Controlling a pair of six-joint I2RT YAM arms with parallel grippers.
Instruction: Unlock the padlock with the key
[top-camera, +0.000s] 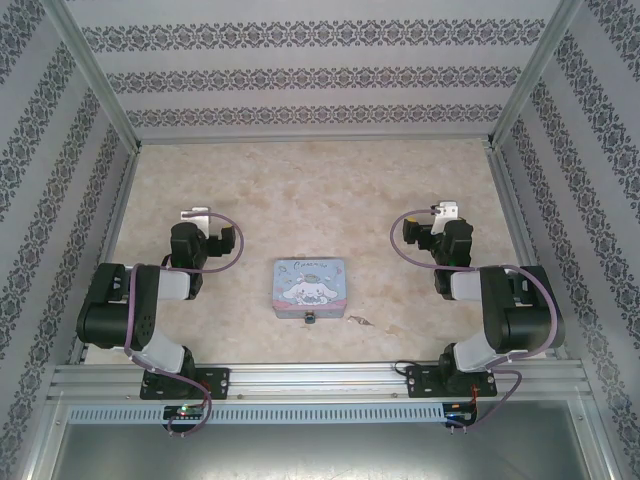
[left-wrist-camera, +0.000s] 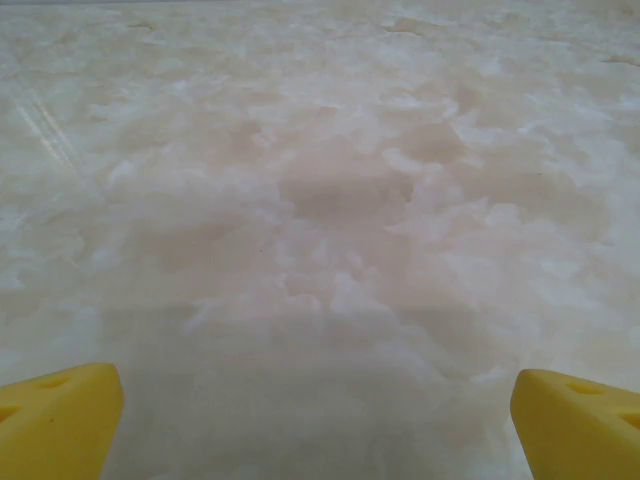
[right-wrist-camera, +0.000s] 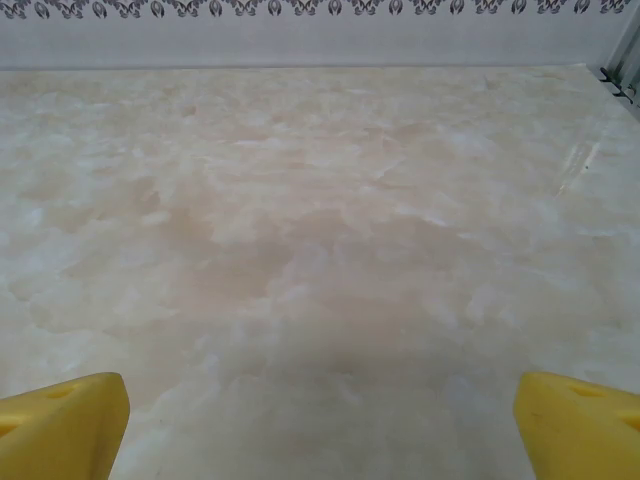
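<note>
**Q:** Where were the lock and the key?

**A:** The padlock (top-camera: 311, 318) sat at the near edge of the blue tin (top-camera: 310, 283), between my arms. I couldn't tell whether it was hooked to the tin or only touching it. A pale sliver on the worktop (top-camera: 300, 190) just to its right looked like the key (top-camera: 357, 321), though it was too small to be sure.

**Q:** And your end effectors?

**A:** Both were spread apart and empty. My left end effector (top-camera: 196, 214) was well left of the tin and my right end effector (top-camera: 445, 210) well right of it.

**Q:** What would make the first step go well?

**A:** I judged the key came first. It lay flat and thin, so the right arm should drop straight down, straddle its narrow width and close gently, without nudging the padlock.
</note>
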